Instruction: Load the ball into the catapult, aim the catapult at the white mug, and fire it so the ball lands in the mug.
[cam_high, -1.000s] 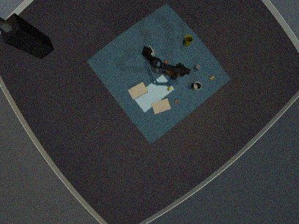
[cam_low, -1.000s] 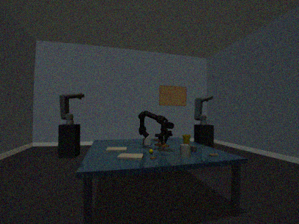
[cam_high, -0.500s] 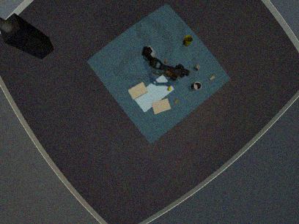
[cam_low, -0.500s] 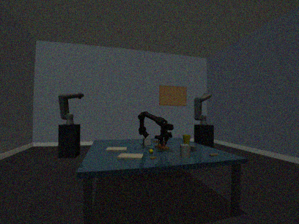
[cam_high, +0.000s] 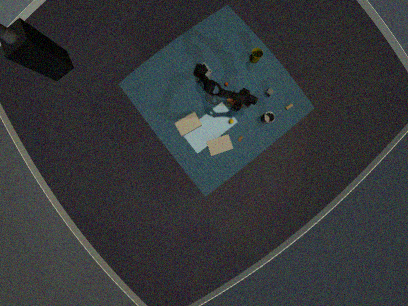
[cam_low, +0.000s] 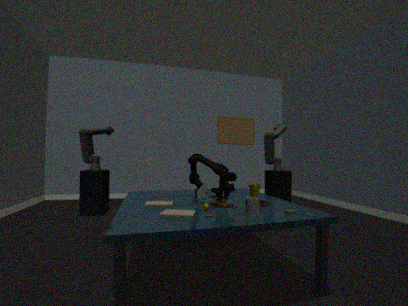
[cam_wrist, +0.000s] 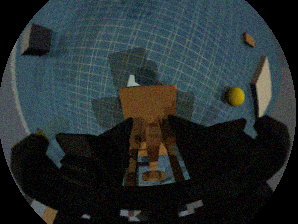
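The brown wooden catapult (cam_wrist: 148, 102) (cam_low: 222, 204) stands on the table; in the top view the arm covers most of it. My gripper (cam_wrist: 150, 119) is shut on its frame. The catapult's arm and round end lie between the dark fingers in the wrist view; I cannot make out a ball there. The yellow ball (cam_high: 231, 121) (cam_low: 206, 206) (cam_wrist: 235, 96) lies apart from the catapult. A small red-orange ball (cam_high: 226, 84) lies on the table's other side of the arm. The white mug (cam_high: 268, 117) (cam_low: 252, 205) stands upright, apart from the gripper, and is not visible in the wrist view.
A yellow cup (cam_high: 256, 55) (cam_low: 254, 190) stands farther back. A grey block (cam_high: 269, 92) (cam_wrist: 37, 40) and a small tan piece (cam_high: 289, 106) (cam_low: 291, 211) are near the mug. Two tan boards (cam_high: 188, 124) (cam_high: 220, 145) and a small orange block (cam_high: 240, 139) (cam_wrist: 248, 40) lie beyond the yellow ball.
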